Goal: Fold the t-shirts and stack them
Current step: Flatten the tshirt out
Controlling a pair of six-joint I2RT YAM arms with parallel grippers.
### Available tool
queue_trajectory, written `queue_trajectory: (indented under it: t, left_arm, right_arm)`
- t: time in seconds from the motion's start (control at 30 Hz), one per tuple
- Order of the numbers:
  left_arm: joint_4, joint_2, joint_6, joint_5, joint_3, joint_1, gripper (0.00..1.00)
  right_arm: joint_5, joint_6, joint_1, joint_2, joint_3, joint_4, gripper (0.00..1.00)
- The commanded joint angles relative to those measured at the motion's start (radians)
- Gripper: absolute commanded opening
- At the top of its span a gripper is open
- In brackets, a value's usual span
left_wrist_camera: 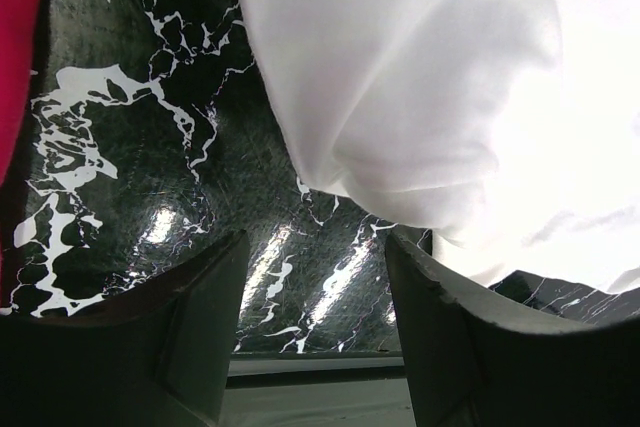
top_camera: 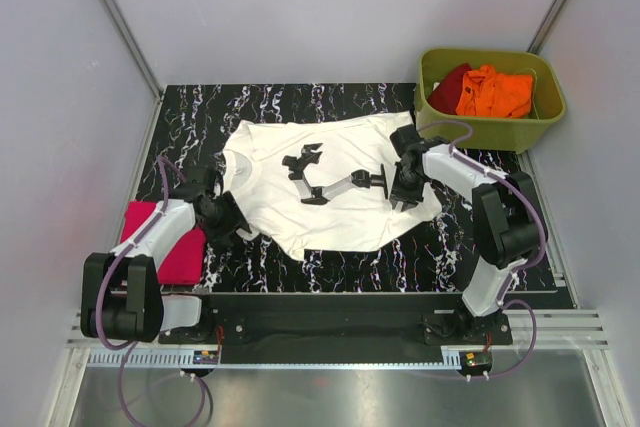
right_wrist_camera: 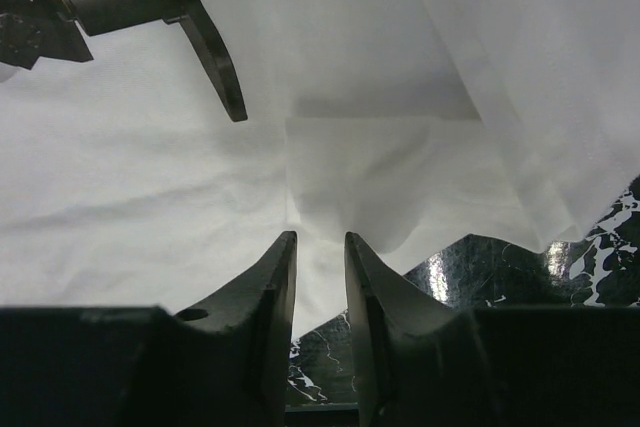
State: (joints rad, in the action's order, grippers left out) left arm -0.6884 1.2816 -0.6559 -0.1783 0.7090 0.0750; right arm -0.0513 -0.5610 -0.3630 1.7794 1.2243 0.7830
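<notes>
On the marbled mat (top_camera: 200, 117), dead centre between your two arms, the white shirt (top_camera: 345, 217) lies spread flat, print (top_camera: 330, 182) up. It is the one to work, and both arms are already at its edges.

Your left gripper (left_wrist_camera: 315, 242) sits at the shirt's near-left edge with its jaws standing wide and only bare mat between them. In its wrist view the cloth lies just ahead and toward the right-hand finger, close but not in the gap. From there the shirt lies to the right, so any fold from this side goes inward, toward the print.

Your right gripper (right_wrist_camera: 320, 239) is on the opposite edge, a little farther back. Its jaws are narrow — a thin slit with white cloth showing in it — though I cannot tell whether the hem is actually pinched. It looks the nearer of the two to a grip.

Close by your left gripper, the pink shirt (top_camera: 170, 247) lies folded at the mat's left edge. The orange shirt (top_camera: 495, 92) and red shirt (top_camera: 448, 87) wait in the tub (top_camera: 480, 132), far right.
</notes>
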Motion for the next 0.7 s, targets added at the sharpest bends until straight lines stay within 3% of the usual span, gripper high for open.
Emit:
queue_trajectory:
  t: [0.0, 0.37, 0.57, 0.67]
  left_arm:
    - [0.018, -0.031, -0.008, -0.021, -0.006, -0.006, 0.61]
    - [0.009, -0.039, -0.002, -0.02, -0.019, -0.006, 0.62]
    - [0.006, -0.031, 0.007, -0.006, -0.006, -0.006, 0.66]
    - [0.009, -0.022, 0.007, -0.01, -0.005, -0.006, 0.66]
  right_arm:
    - [-0.015, -0.004, -0.013, 0.021, 0.0, -0.021, 0.33]
    - [-0.084, 0.024, -0.011, 0.106, 0.027, -0.013, 0.31]
    - [-0.105, 0.042, -0.011, 0.1, 0.034, -0.01, 0.17]
    - [-0.131, 0.061, -0.013, 0.066, 0.053, 0.033, 0.05]
